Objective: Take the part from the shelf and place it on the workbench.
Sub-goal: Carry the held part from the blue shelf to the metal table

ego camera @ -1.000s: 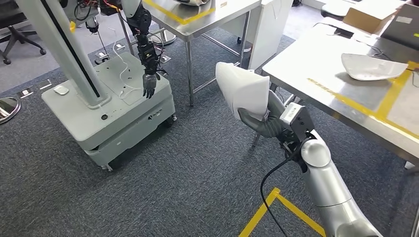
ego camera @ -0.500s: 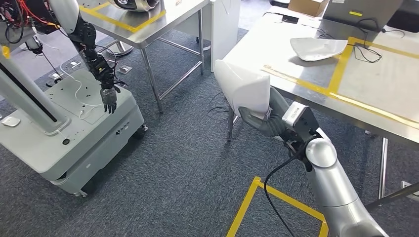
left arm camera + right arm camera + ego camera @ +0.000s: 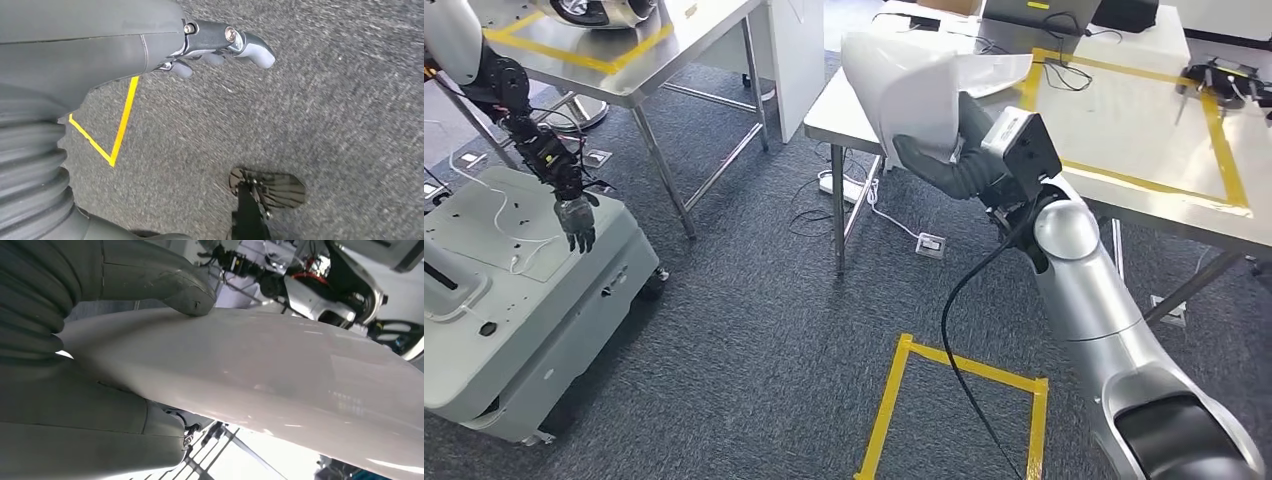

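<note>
My right hand (image 3: 944,160) grips a large white curved shell part (image 3: 909,92) and holds it up over the near corner of the steel workbench (image 3: 1114,140). In the right wrist view the white part (image 3: 280,375) spans the picture, with my thumb (image 3: 175,285) pressed on its top surface. A second white part (image 3: 999,72) lies on the workbench behind the held one. My left hand (image 3: 220,47) hangs over grey carpet with its fingers loosely curled and nothing in them.
Yellow tape outlines a rectangle (image 3: 1214,140) on the workbench. Another robot's dark arm (image 3: 544,160) hangs over its grey base (image 3: 514,290) at the left. A second steel table (image 3: 624,60) stands behind. Yellow floor tape (image 3: 954,400) and cables (image 3: 864,205) lie on the carpet.
The camera has turned right, so the whole scene shifted left. My right hand has raised the white part from beside the workbench edge to over its corner.
</note>
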Controlling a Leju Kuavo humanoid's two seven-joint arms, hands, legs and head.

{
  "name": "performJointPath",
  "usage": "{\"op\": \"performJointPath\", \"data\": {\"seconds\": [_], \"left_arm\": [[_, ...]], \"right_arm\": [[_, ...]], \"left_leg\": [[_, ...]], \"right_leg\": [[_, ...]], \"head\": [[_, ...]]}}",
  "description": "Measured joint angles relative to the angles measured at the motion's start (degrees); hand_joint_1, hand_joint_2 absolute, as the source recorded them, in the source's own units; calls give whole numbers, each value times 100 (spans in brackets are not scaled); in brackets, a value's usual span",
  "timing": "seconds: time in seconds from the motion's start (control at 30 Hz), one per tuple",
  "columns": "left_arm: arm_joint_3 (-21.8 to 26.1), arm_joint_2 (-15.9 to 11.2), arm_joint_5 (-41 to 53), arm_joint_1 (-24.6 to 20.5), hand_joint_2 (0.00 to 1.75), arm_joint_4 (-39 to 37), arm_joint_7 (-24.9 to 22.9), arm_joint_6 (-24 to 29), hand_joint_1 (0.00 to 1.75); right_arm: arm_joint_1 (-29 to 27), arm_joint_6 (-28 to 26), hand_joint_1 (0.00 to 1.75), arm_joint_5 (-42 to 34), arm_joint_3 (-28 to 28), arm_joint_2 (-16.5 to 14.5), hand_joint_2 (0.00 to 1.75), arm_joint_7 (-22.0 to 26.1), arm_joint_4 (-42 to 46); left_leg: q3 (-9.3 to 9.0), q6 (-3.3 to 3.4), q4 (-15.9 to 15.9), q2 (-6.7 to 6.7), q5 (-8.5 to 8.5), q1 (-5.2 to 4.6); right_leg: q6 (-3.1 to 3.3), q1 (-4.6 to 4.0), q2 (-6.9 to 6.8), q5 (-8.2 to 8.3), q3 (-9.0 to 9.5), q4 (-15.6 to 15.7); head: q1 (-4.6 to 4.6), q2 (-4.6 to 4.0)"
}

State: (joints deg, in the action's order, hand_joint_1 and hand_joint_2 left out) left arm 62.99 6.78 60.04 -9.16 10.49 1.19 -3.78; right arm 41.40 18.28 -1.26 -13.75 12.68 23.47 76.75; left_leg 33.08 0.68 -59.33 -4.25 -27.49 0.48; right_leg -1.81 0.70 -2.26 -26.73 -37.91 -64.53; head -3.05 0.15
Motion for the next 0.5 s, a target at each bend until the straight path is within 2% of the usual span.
{"op": "performJointPath", "data": {"seconds": [0.07,0.1,0.13,0.17,0.2,0.23,0.3,0.33,0.37,0.4,0.43,0.47,0.5], "left_arm": [[22,-4,12,19,175,-1,-4,14,0],[28,-7,21,29,175,-1,-7,13,0],[31,-11,28,36,175,-1,-5,10,0],[33,-20,32,41,175,0,1,4,0],[35,-25,31,45,175,-1,10,-7,0],[35,-31,29,54,175,-1,24,-18,0],[35,-49,26,90,175,-2,43,-36,0],[36,-61,27,112,175,-2,44,-39,0],[37,-76,27,128,175,-2,43,-40,0],[37,-89,27,137,175,-2,39,-43,0],[38,-99,26,140,175,-2,37,-44,0],[39,-109,22,140,175,-2,37,-45,0],[44,-115,17,140,175,-3,34,-48,0]], "right_arm": [[173,-23,175,-38,-13,8,175,-51,-45],[238,-28,175,-62,-17,27,175,-76,-69],[280,-33,175,-88,-19,62,175,-100,-89],[307,-41,175,-121,-19,108,175,-118,-103],[323,-52,175,-151,-17,154,175,-128,-113],[327,-73,175,-182,-15,193,175,-134,-115],[274,-114,175,-230,-8,236,175,-140,-109],[207,-129,175,-245,0,252,175,-144,-98],[121,-133,175,-255,12,269,175,-146,-82],[34,-134,175,-258,26,290,175,-149,-61],[-43,-137,175,-258,42,309,175,-151,-37],[-101,-142,175,-257,57,326,175,-152,-10],[-139,-146,175,-254,67,337,175,-152,17]], "left_leg": [[-10,-46,-14,-129,-25,-28],[-19,-74,-13,-193,-33,-39],[-35,-102,-7,-255,-38,-43],[-40,-138,-11,-255,-54,-33],[-26,-171,-60,-158,-103,-24],[29,-201,-198,-5,-204,-12],[289,-242,-809,315,-539,8],[461,-254,-1192,373,-696,12],[598,-263,-1478,392,-771,15],[657,-269,-1575,399,-736,20],[615,-272,-1452,409,-598,28],[472,-278,-1114,459,-381,45],[301,-289,-730,600,-208,73]], "right_leg": [[87,-69,-221,136,265,527],[122,-96,-239,130,277,587],[143,-100,-160,149,264,597],[172,-87,-88,165,265,613],[204,-65,-26,183,271,634],[239,-38,34,204,280,655],[284,-5,171,226,288,672],[291,-3,250,229,287,669],[292,-1,338,230,286,666],[287,5,425,230,286,660],[278,14,510,229,286,650],[258,28,594,223,284,634],[227,42,674,216,272,612]], "head": [[8,0],[12,0],[15,0],[15,0],[17,0],[24,0],[43,0],[50,0],[52,0],[54,0],[54,0],[54,0],[55,0]]}}
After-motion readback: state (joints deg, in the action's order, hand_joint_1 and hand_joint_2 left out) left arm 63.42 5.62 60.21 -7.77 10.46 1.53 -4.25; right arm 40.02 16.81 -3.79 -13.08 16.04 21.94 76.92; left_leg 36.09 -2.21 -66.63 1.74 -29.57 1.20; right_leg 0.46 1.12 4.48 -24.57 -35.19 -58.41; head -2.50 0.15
